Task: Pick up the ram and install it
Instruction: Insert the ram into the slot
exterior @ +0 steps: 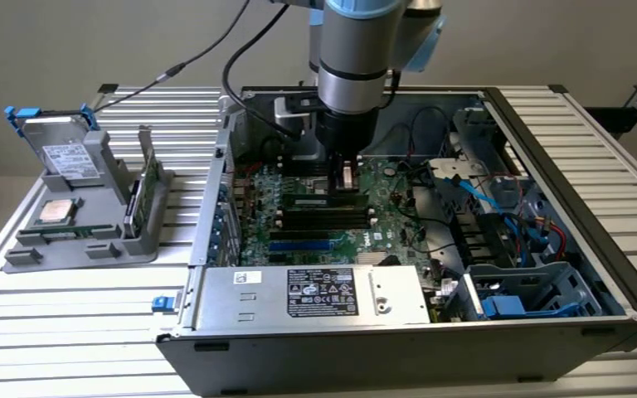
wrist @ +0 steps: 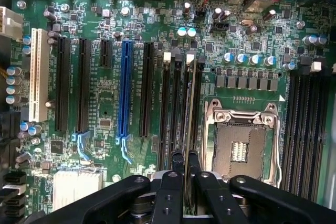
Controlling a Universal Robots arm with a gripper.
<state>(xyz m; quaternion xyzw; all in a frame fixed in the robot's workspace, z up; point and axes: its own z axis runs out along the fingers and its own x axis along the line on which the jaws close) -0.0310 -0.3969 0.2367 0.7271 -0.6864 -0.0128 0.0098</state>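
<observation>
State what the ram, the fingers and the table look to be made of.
The ram, seen edge-on: a thin rigid board, probably fibreglass laminate. The fingers: matte black with bolt holes, metal or hard plastic. The table: ribbed silvery slats, likely aluminium.

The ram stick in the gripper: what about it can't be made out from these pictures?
- Its chip face: the wrist view sees the ram edge-on, as a thin strip.
- Its held end: hidden inside the gripper, wrist view.
- Whether it sits in one of the black slots: in the wrist view the ram hides its own lower edge; in the exterior view the edge is too small to tell.
</observation>
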